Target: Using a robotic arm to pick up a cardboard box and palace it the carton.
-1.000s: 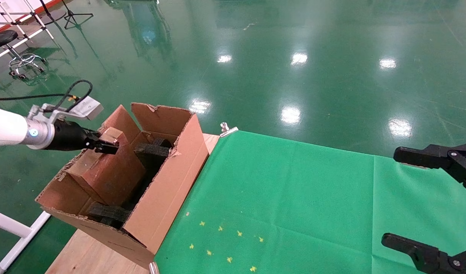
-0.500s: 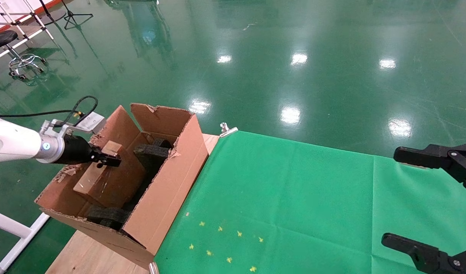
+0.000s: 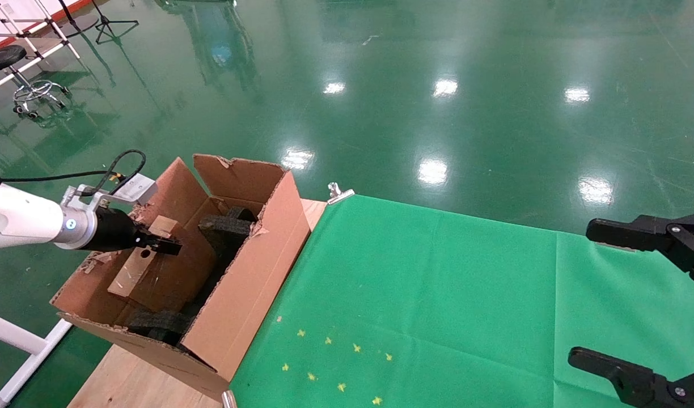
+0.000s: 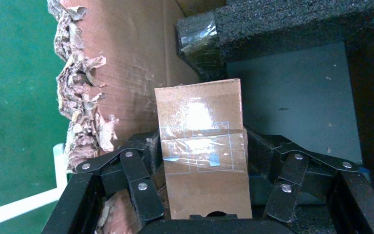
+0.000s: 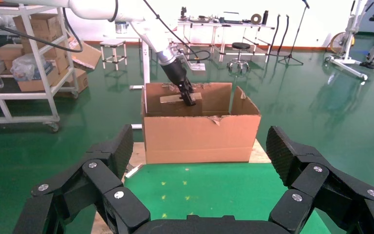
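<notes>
The robotic arm's left gripper (image 3: 163,245) is shut on one end of the small brown cardboard box (image 3: 154,272). It holds the box tilted inside the large carton (image 3: 250,266), beside the torn left flap. In the left wrist view the fingers (image 4: 141,180) clamp both sides of the taped box (image 4: 199,112), above the carton's dark floor. The right wrist view shows the carton (image 5: 199,139) from the front, with the arm (image 5: 175,78) reaching in from above. My right gripper (image 3: 613,297) is open and empty over the green cloth at the right edge.
Black foam blocks sit inside the carton at its far end (image 3: 225,226) and near end (image 3: 154,326). The carton stands on a wooden table (image 3: 131,379) beside the green cloth (image 3: 415,294). A metal clip (image 3: 338,192) holds the cloth's far corner. Shelving and stools stand on the floor behind.
The left gripper has moved down with the cardboard box, which now sits deeper in the carton. The right gripper has not moved.
</notes>
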